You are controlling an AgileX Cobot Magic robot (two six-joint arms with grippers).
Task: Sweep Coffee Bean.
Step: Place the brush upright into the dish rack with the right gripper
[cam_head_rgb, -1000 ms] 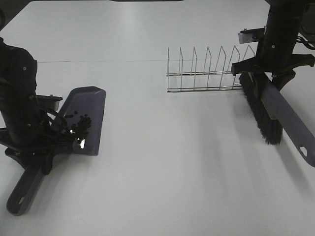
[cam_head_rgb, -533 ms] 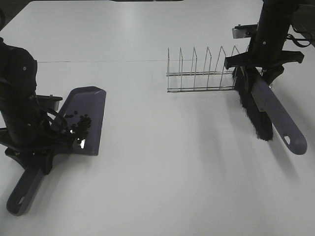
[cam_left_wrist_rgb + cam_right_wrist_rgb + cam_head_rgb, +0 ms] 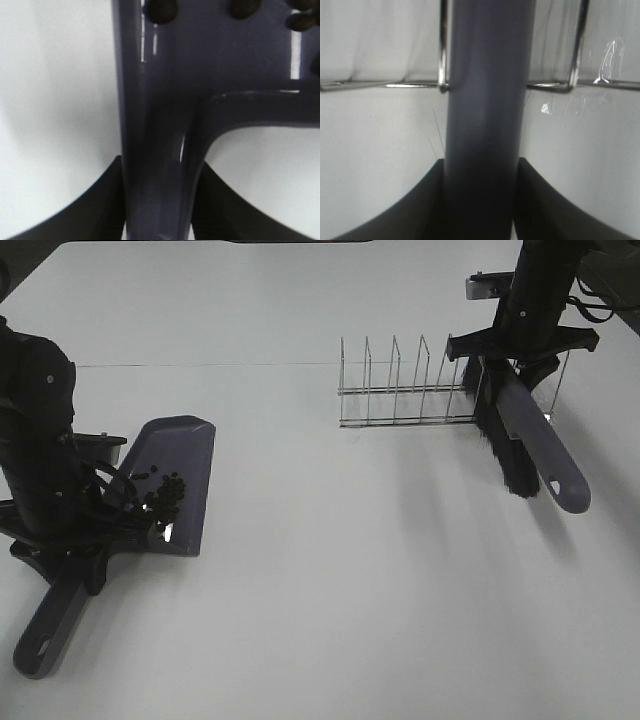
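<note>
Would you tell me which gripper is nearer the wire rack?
Right. The right gripper is at the end of the wire rack; the left gripper holds the dustpan far off.

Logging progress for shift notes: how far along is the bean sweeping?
Done: the coffee beans sit in the dustpan; no loose ones visible. In hand: left gripper clamps the dustpan handle, right gripper holds the brush by the wire rack. Left: probably only setting the tools down.

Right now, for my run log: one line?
left gripper shut on dustpan; coffee beans in dustpan; right gripper shut on brush by wire rack
</note>
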